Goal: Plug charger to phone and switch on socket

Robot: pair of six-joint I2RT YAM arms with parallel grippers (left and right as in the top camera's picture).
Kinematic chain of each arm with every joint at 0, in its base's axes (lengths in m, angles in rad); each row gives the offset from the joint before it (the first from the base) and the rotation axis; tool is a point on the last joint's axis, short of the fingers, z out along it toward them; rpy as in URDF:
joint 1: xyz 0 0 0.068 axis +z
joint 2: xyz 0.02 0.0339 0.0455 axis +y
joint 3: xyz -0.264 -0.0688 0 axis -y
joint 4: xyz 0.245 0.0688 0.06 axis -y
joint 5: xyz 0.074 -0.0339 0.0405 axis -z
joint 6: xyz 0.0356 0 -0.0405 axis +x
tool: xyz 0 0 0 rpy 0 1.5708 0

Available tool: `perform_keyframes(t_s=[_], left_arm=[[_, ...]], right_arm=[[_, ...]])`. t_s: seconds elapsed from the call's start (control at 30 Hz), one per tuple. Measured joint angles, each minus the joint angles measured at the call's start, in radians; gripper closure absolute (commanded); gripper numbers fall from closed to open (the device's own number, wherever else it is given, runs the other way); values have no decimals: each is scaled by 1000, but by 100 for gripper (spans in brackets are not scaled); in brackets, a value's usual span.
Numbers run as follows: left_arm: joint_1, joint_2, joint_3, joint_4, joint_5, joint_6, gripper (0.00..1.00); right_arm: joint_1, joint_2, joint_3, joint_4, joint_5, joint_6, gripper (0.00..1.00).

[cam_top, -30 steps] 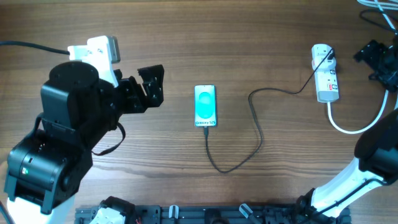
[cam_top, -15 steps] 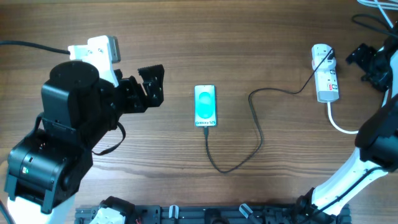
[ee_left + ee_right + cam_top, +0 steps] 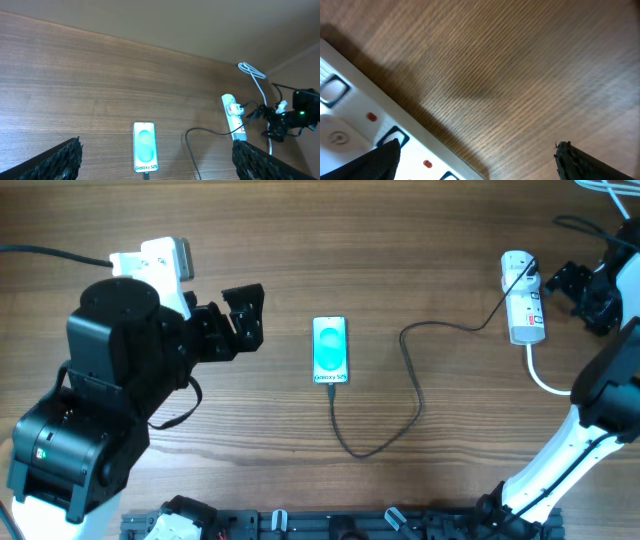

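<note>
The phone (image 3: 331, 350) lies flat mid-table with a cyan screen; it also shows in the left wrist view (image 3: 145, 153). The charger cable (image 3: 412, 390) runs from the phone's near end, loops right and reaches the white socket strip (image 3: 522, 310) at the far right. The strip also shows in the left wrist view (image 3: 235, 118) and close up in the right wrist view (image 3: 365, 135), with red marks and dark switches. My right gripper (image 3: 568, 285) is open just right of the strip, one finger over its edge. My left gripper (image 3: 243, 320) is open and empty, left of the phone.
The strip's thick white cord (image 3: 560, 385) curves right, under the right arm, toward the far right corner. A white block is part of the left arm. White cables (image 3: 605, 195) lie at the far right corner.
My right gripper has moved left toward the socket strip and now sits right beside it. The left arm, phone and cable have not moved.
</note>
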Motion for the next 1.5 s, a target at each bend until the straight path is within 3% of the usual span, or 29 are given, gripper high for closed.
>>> perform_keyframes(t_s=[1.5], left_arm=[[0,0,0,0,0,0,0]], right_arm=[[-13,57,-1,34,-132,-7,0]])
